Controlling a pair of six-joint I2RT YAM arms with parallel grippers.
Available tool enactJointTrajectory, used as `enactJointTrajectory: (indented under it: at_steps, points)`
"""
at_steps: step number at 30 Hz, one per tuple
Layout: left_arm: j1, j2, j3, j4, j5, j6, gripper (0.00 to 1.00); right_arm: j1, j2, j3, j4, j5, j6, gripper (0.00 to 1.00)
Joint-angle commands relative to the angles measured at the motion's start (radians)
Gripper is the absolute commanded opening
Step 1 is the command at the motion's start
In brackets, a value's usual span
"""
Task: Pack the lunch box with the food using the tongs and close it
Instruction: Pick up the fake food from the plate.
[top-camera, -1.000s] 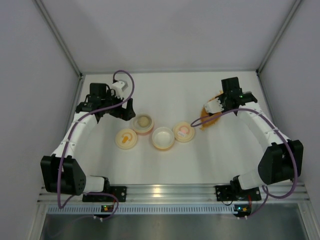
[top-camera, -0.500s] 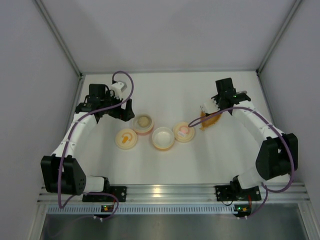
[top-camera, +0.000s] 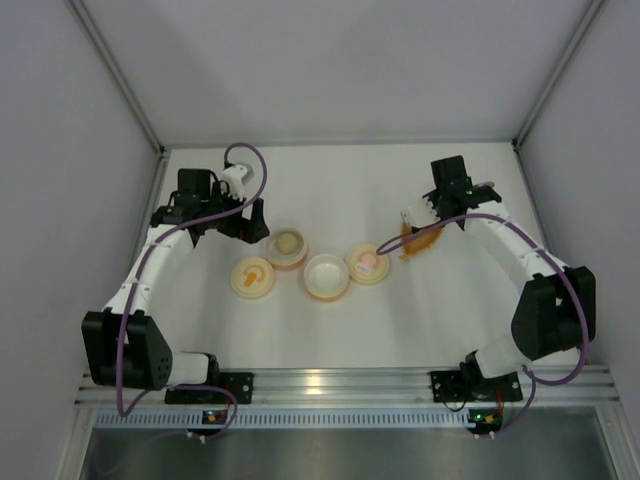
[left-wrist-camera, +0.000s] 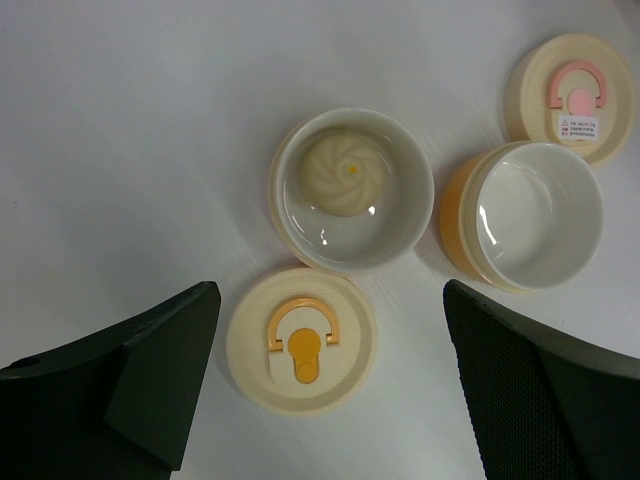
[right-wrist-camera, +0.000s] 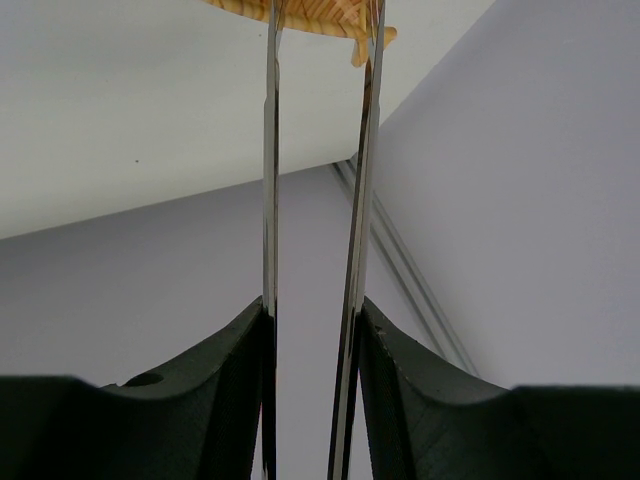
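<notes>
From where I stand the white bench (top-camera: 330, 180) carries everything, and I take the empty bowl (top-camera: 326, 275) of the lunch box as my mark. The right arm (top-camera: 520, 250) reaches out to the right of and beyond that bowl. Its right tool (right-wrist-camera: 312, 325) is clenched on the tongs (right-wrist-camera: 270, 200), both silver blades pinched between its fingers. What matters next is how those tongs lie. Their long axis runs straight out from the tool toward the orange leaf dish (top-camera: 422, 243), which sits right of and a little beyond the empty bowl. So the tips are at the dish, and the right arm is by far the nearer one to it. The left tool (top-camera: 228, 218) hangs released, jaws spread wide with nothing between them, left of and beyond the empty bowl. Just left of and beyond the empty bowl stands the second bowl (left-wrist-camera: 405, 200), with the beige ball (left-wrist-camera: 343, 172) lying in it. An orange-handled lid (left-wrist-camera: 300, 340) lies to the empty bowl's left and a pink-handled lid (left-wrist-camera: 575, 95) just to its right. The red-orange piece I cannot make out. The tong tips run off the top of the wrist view and the tool covers part of the dish from above, so my guess is it lies there, unseen.
</notes>
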Motion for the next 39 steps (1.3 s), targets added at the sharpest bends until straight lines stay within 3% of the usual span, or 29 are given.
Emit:
enactJointTrajectory:
  at_steps: [1, 15, 39]
  points:
    - [0.008, -0.015, -0.005, 0.032, 0.026, 0.01, 0.98, 0.017, -0.022, 0.02, -0.011, 0.018, -0.008, 0.38]
    - [0.009, 0.007, 0.002, 0.035, 0.036, 0.0, 0.98, 0.014, -0.057, 0.037, -0.065, 0.018, 0.015, 0.38]
    - [0.009, 0.002, -0.007, 0.032, 0.029, 0.005, 0.98, 0.036, 0.016, -0.001, 0.003, 0.036, 0.003, 0.37]
